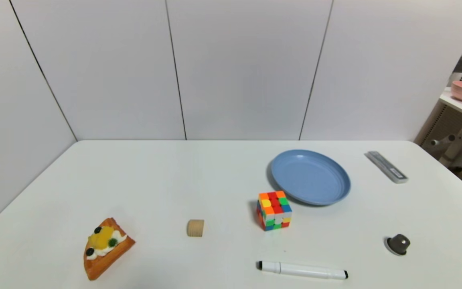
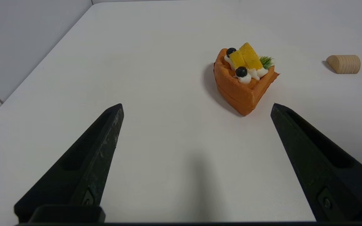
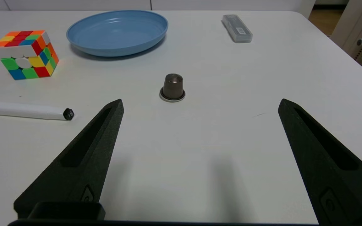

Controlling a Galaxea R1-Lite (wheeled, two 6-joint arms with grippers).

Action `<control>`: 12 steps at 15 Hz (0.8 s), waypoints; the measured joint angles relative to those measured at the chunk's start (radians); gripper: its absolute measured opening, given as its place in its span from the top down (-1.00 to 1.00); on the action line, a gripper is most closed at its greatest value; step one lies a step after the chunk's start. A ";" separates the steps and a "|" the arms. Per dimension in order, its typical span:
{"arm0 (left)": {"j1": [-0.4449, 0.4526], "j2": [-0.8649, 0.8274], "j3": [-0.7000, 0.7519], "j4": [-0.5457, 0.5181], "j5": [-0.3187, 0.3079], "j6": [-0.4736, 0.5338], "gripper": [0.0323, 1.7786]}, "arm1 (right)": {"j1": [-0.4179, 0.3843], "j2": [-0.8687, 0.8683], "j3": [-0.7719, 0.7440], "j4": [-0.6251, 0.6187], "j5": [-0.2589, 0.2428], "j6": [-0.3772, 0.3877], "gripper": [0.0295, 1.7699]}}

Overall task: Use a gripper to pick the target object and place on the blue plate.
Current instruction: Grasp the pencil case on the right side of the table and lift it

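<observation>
Right gripper (image 3: 200,103): jaws spread wide, holding nothing, touching nothing, above bare table (image 1: 175,176) at the near right. A dark capsule (image 3: 172,87) sits just beyond its tips. Left gripper (image 2: 196,106): also wide apart and empty, over the near left, with the cake slice (image 2: 244,78) just ahead and a wood cylinder (image 2: 344,64) farther right.

Grey bar (image 1: 386,166) lies flat at the far right, apart from the blue plate (image 1: 335,192), which is to its left. Cube (image 1: 274,210) sits just beside the plate's near-left rim. Marker (image 1: 302,270) lies near centre-right.
</observation>
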 joint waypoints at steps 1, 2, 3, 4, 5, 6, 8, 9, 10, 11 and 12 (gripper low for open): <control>0.000 0.000 0.000 0.000 0.000 0.000 -0.90 | 0.000 0.007 -0.002 -0.002 0.000 -0.001 -0.92; 0.000 0.000 0.000 0.000 0.000 0.000 -0.90 | 0.000 0.026 -0.015 -0.002 0.001 -0.003 -0.92; 0.000 0.000 0.000 0.000 0.000 0.000 -0.90 | -0.001 0.059 -0.045 -0.008 0.001 -0.003 -0.92; 0.000 0.000 0.000 0.000 0.000 0.000 -0.90 | -0.004 0.103 -0.079 -0.011 0.001 -0.003 -0.92; 0.000 0.000 0.000 0.000 0.000 0.000 -0.90 | -0.009 0.160 -0.121 -0.014 0.002 -0.004 -0.92; 0.000 0.000 0.000 0.000 0.000 0.000 -0.90 | -0.019 0.226 -0.166 -0.016 0.005 -0.009 -0.92; 0.000 0.000 0.000 0.000 0.000 0.000 -0.90 | -0.044 0.382 -0.271 -0.020 0.007 -0.025 -0.92; 0.000 0.000 0.000 0.000 0.000 0.000 -0.90 | -0.052 0.478 -0.333 -0.021 0.008 -0.033 -0.92; 0.000 0.000 0.000 0.000 0.000 0.000 -0.90 | -0.060 0.570 -0.394 -0.020 0.008 -0.039 -0.92; 0.000 0.000 0.000 0.000 0.000 0.000 -0.90 | -0.067 0.664 -0.460 -0.018 0.009 -0.042 -0.92; 0.000 0.000 0.000 0.000 0.000 0.000 -0.90 | -0.075 0.765 -0.536 -0.016 0.010 -0.044 -0.92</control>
